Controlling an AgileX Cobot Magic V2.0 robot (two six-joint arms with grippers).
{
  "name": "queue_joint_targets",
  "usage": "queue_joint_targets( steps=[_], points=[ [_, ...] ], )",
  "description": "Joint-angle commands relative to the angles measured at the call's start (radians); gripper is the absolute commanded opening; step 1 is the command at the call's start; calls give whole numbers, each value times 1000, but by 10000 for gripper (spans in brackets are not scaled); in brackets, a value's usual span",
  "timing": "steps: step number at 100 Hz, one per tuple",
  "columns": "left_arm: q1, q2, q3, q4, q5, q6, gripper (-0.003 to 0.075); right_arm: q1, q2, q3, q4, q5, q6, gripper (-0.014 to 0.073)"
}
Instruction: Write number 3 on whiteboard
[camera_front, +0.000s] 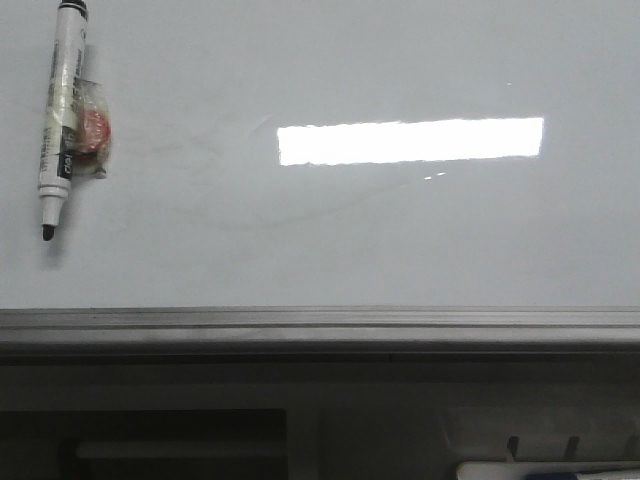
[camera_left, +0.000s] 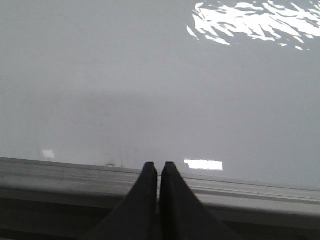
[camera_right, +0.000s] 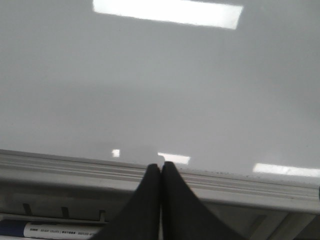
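The whiteboard (camera_front: 400, 240) fills the front view, glossy pale grey with a bright rectangular reflection. No black number 3 shows on it, only faint grey smudges. A white marker with a black cap end and black tip (camera_front: 60, 110) lies on the board at the far left, tip toward me, a small taped red piece beside it. My left gripper (camera_left: 159, 165) is shut and empty over the board's near frame edge. My right gripper (camera_right: 161, 166) is shut and empty over the same frame edge. Neither gripper shows in the front view.
The grey metal frame edge (camera_front: 320, 325) runs along the board's near side. Below it lies a dark tray ledge (camera_front: 180, 440) holding another marker with a white label (camera_right: 55, 231), which also shows in the front view (camera_front: 550, 470).
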Motion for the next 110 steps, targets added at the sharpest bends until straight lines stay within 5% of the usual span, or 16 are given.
queue_joint_targets(
  steps=[1,110],
  points=[
    [-7,-23,11,2,-49,-10,-20,-6,-16,31,9,-17,-8,-50],
    [-7,-23,11,-14,-49,-10,-20,-6,-16,31,9,-22,-8,-50]
  ],
)
